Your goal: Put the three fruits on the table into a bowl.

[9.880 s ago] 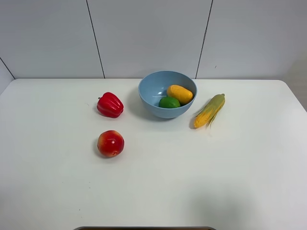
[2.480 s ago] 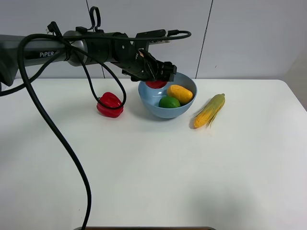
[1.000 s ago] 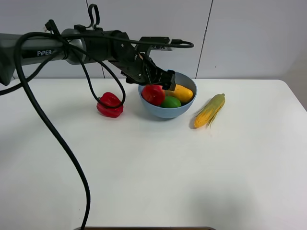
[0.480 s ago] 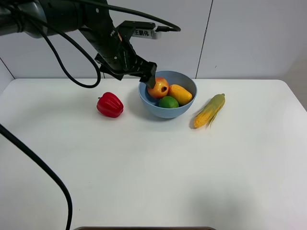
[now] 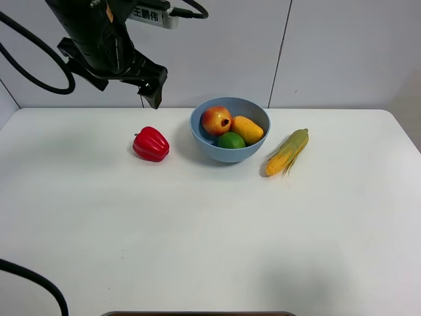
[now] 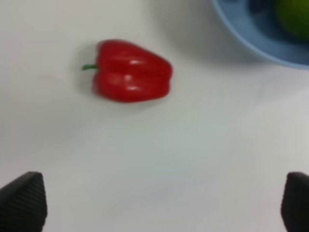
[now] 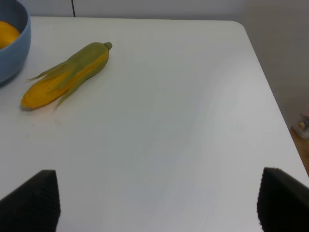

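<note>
- Three fruits in the bowl (image 5: 200,135), none left out on the bench (image 5: 210,250); task looks done as far as the high view shows.
- Largest first: bench, white and broad, carrying only non-task things outside the bowl.
- Left arm raised above the bench's far left part, well apart from the bowl; left pincer (image 6: 159,200) wide, nothing between its tips, hanging over bare bench near the pepper (image 5: 150,144).
- Right pincer (image 7: 157,200) seen only from its own wrist camera: two dark tips set apart, nothing between them, over bare bench near the corn (image 7: 67,75); not visible in the high view.
- Bowl near the far middle of the bench, upright, between pepper and corn.
- Corn just beside the bowl on its right, not touching it, lying flat.
- Mango (image 5: 247,129) inside the bowl at the right, leaning on the wall.
- Apple (image 5: 216,120) inside at the left, touching the mango, sitting high on the other fruit.
- Pepper on the bench left of the bowl, apart from it; not a fruit of the task, so rightly left there.
- Lime (image 5: 231,140) smallest, at the near side of the bowl, tucked under apple and mango.
- Left to do, by judgement: nothing but parking the arms clear.
</note>
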### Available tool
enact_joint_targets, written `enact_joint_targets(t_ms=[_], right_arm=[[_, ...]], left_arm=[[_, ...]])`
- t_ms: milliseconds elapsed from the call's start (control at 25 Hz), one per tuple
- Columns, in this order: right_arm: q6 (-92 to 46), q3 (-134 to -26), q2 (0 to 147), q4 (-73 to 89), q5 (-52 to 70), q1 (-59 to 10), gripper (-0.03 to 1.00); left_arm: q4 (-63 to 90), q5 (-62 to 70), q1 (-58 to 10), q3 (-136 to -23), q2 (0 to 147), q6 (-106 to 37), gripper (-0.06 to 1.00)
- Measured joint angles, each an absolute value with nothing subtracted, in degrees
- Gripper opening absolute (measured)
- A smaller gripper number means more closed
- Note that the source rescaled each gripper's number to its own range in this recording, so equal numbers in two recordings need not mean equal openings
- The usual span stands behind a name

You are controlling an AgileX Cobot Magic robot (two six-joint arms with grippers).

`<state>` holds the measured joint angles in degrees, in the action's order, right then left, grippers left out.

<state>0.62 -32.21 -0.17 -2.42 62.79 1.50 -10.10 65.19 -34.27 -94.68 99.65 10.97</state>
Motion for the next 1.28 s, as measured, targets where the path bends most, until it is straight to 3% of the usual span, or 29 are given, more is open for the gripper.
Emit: enact_joint_targets(t_ms=[800, 1280], right_arm=[[0.62, -32.21, -0.17, -2.42, 62.79, 1.5, 0.61], [0.62, -32.21, -0.17, -2.42, 62.79, 1.5, 0.61]], left_arm=[[-12.52, 63.13, -34.27, -64.32, 69.55, 18.05, 0.97], [-15.32, 65.59, -33.89, -53.1, 48.8, 20.72, 0.97]])
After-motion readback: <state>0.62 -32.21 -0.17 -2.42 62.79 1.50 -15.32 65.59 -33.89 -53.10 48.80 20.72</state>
